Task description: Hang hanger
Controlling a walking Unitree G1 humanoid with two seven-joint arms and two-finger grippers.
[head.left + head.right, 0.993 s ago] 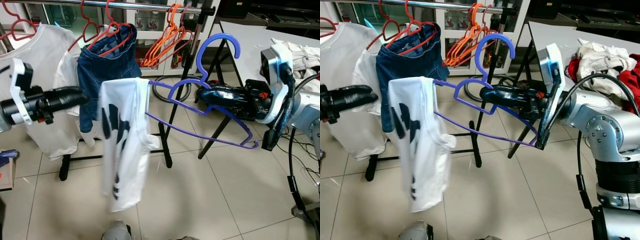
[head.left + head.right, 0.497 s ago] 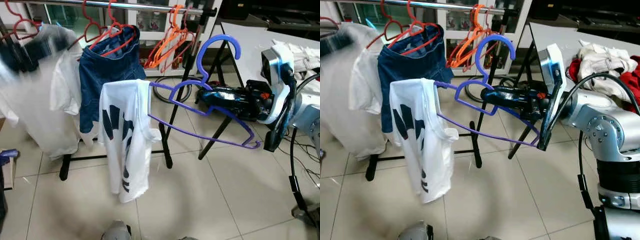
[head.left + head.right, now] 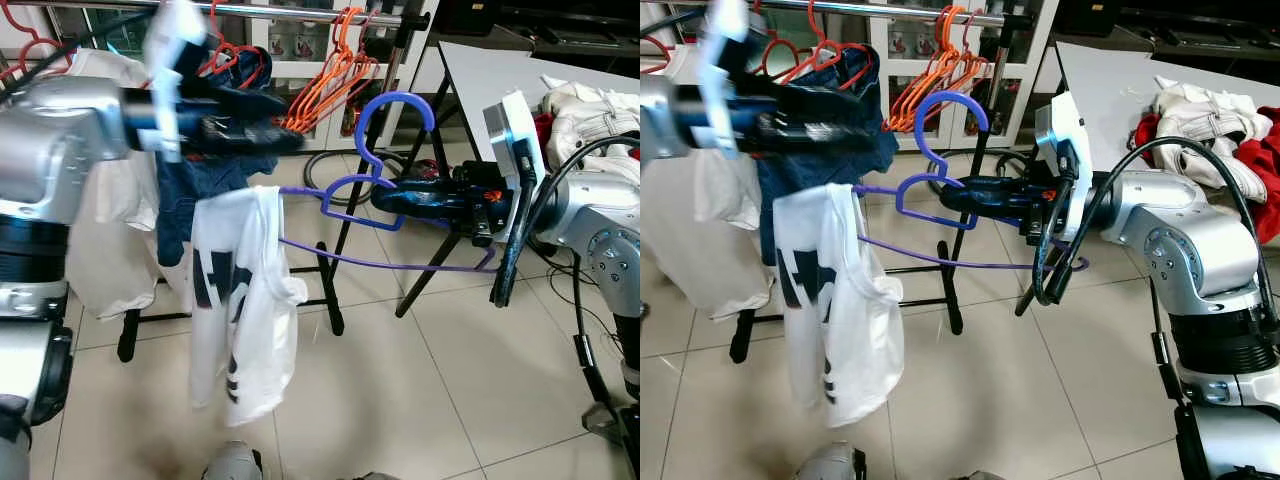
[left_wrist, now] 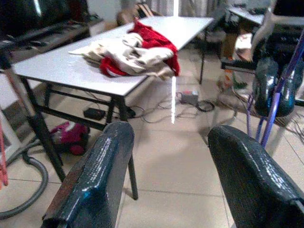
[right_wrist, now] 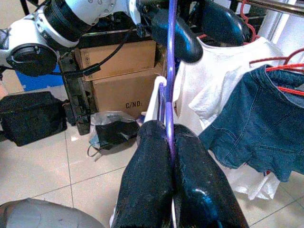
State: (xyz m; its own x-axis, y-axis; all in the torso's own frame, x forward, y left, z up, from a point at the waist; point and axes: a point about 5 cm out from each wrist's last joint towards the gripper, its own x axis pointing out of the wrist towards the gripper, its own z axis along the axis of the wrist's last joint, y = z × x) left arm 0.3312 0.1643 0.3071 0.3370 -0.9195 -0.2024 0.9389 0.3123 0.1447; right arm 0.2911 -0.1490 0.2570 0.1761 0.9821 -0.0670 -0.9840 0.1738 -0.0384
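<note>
Left eye view: purple hanger (image 3: 385, 190), hook uppermost, held out level below and in front of the clothes rail (image 3: 300, 12). White printed T-shirt (image 3: 240, 300) draped off the hanger's far end, drooping toward the tiled floor (image 3: 400, 400). Right gripper (image 3: 385, 198) clamped on the hanger just under its hook. Left gripper (image 3: 285, 125) raised above the hanger's T-shirt end, blurred, level with the denim garment (image 3: 190, 185) hung on the rail; orange hangers (image 3: 325, 85) bunched on the rail behind the purple hook.

Left wrist view: two black fingers (image 4: 95, 175) spread well apart, nothing between them; white table (image 4: 109, 61) with heaped red and cream clothes (image 4: 137, 50) beyond.

Right wrist view: fingers (image 5: 147, 185) pressed together on the purple hanger wire; cardboard boxes (image 5: 126, 76) beyond the hanger
</note>
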